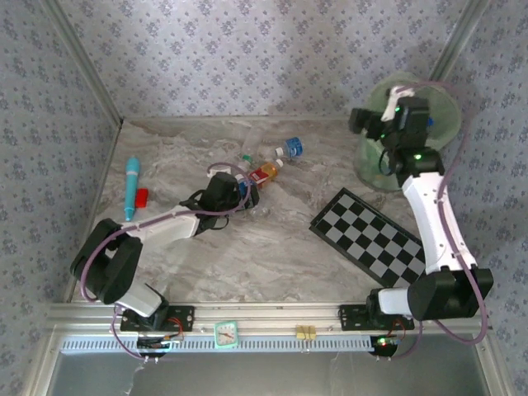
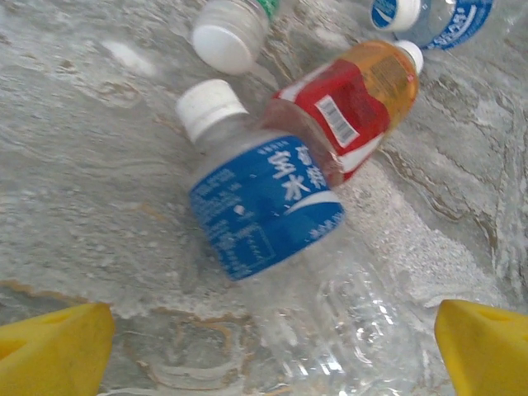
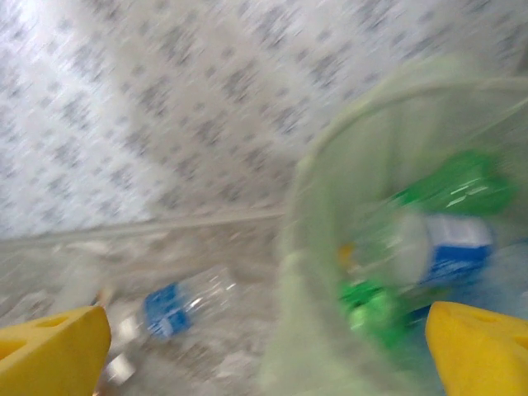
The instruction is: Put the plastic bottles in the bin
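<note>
- Fingers of my left gripper [image 2: 268,355] stand wide apart, one yellow tip at each lower corner of the wrist view, and they clamp nothing.
- Between them lies a blue-label bottle [image 2: 264,206] on its side on the table [image 2: 91,190], white cap pointing away from me. Its clear lower body reaches into the gap, and neither tip presses on it.
- A red-label bottle [image 2: 351,107] of orange drink lies against that bottle's far side, touching it.
- Beyond are a white-capped bottle [image 2: 227,33] and a blue-labelled bottle [image 2: 429,12], both apart from my fingers.
- From above, my left gripper [image 1: 235,191] sits low over this cluster in the middle of the table.
- My right gripper [image 1: 367,124] is also spread fully and holds nothing. It hangs at the left rim of the bin [image 1: 441,115] in the far right corner.
- The right wrist view is blurred. The bin [image 3: 330,165] holds a green bottle [image 3: 462,186] and a blue-labelled one [image 3: 450,247], and a loose bottle [image 3: 177,305] lies on the table left of it.
- A checkerboard [image 1: 371,235] lies near the bin.
</note>
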Robot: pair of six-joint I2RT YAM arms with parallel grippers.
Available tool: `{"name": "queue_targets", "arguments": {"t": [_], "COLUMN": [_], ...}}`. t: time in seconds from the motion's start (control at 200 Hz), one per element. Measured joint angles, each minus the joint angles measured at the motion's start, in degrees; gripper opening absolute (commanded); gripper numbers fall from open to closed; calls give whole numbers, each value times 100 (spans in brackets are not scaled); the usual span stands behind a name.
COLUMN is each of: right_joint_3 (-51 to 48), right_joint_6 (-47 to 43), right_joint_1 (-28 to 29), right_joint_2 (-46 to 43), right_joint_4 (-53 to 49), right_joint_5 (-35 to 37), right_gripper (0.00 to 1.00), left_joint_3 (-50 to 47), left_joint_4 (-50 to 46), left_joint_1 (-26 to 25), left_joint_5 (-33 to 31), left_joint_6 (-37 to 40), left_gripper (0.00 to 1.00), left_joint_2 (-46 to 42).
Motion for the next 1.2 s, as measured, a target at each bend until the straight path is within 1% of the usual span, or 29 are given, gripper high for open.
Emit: {"name": "queue_targets", "arguments": {"t": [0.08,0.245,0.325,0.425,0.69,0.985,1.199], "right_joint_3": [-577,-1556,-1869,-2083,-2100,-2100,-2092], "right_joint_6": [157,498,691,863,968,1012,1062], "right_joint_1": [417,1204,1471,1674,1784,1784,1784], "right_joint_2": [-42,-133,-164,-162,-162,-17,153], "right_joint_4": [299,820,1088,1335,1502,1561,1587], "right_joint_5": [-79,-4,61,125,260,291,286], "right_gripper": [100,100,100,100,100,100,100], "left_joint_3": [192,527,695,935,1311,1314,1298], "left_joint_4": [-90,-299,-463,-710,-1137,-1370,-1362], "left_joint_1": [-122,-289,-306,-306,-306,-297,-254], "left_joint_5": [-15,-61,-87,-92,-83,-238,-258], "left_joint_6": [-61,-181,-247,-304,-365,-365,-365], "left_gripper": [100,100,100,100,100,99,92], "left_joint_2": [149,431,610,896,1462,1539,1539]}}
